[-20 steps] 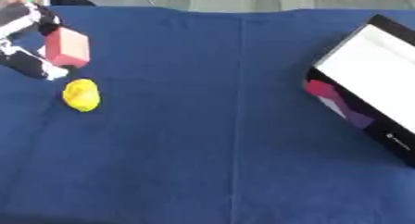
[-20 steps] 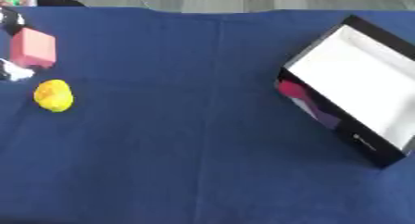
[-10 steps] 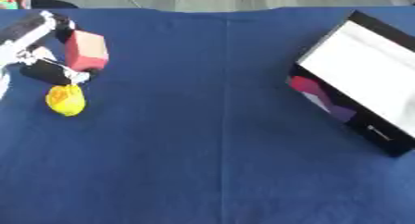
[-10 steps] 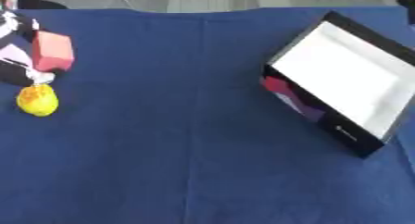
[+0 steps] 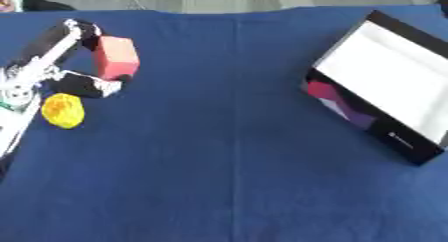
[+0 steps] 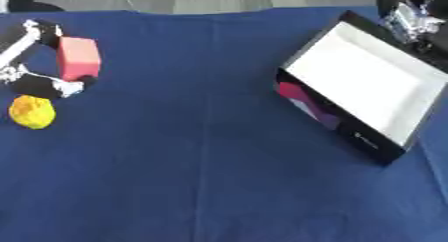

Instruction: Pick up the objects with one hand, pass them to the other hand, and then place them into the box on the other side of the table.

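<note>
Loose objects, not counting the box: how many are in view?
2. A red block is pinched in the left hand, at the table's left. A yellow object lies on the blue cloth just below that hand. The box looks empty.

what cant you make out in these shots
- Right hand: only a blurred part shows at the right eye view's upper right corner, behind the box; its fingers cannot be told.
- Left hand: its arm is cut by the left edge.
- Red block: how far it is off the cloth.
- Yellow object: just a lumpy shape.
</note>
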